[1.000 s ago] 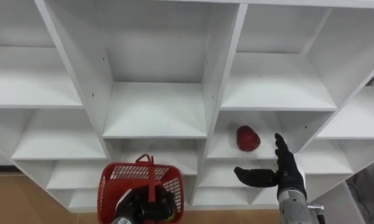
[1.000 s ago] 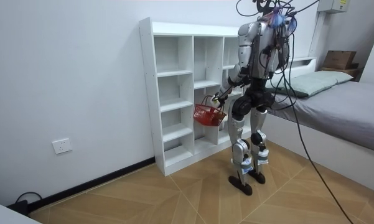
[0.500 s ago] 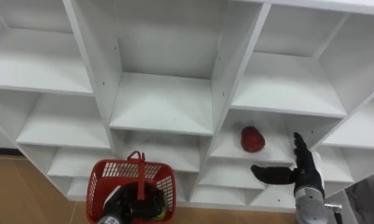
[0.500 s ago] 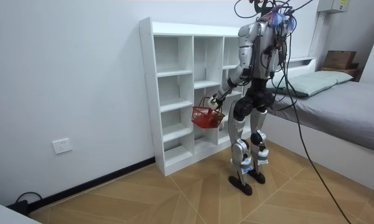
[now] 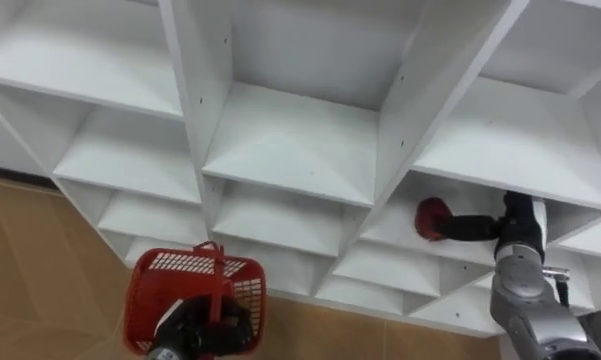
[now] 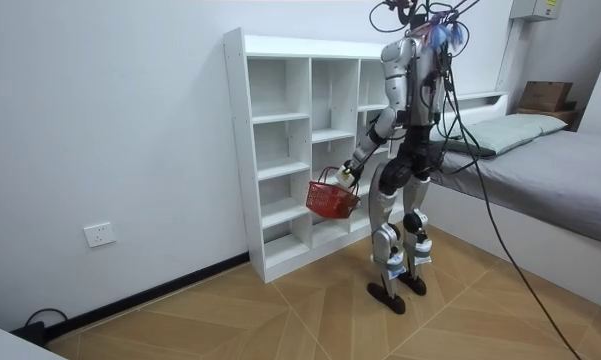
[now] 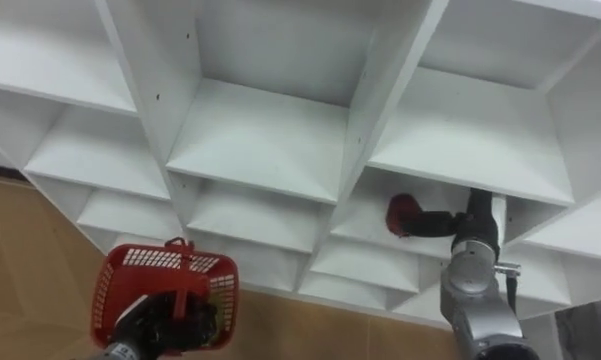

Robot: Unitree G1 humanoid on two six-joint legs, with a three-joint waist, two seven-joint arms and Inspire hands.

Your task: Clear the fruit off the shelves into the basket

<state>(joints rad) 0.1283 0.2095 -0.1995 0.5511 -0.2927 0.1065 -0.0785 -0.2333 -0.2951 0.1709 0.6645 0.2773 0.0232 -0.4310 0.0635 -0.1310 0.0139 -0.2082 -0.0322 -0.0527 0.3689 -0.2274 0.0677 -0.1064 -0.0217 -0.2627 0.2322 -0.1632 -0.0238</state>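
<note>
Care with the grasp counts most here: the right hand (image 5: 515, 222) reaches inside a closet (image 5: 400, 110) compartment and touches the red fruit (image 5: 430, 217) just ahead of it (whether it has closed on it, I cannot tell). It should wrap the fruit fully before drawing back. The fruit looks round, smooth, deep red and probably firm. Well below and to the left of that hand, the left hand (image 5: 190, 332) grips the red basket (image 5: 155, 290) by its handle.

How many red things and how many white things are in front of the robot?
Red: 2, the red plastic basket and the round red fruit
White: 1, the white wooden shelf unit
Total: 3
</note>
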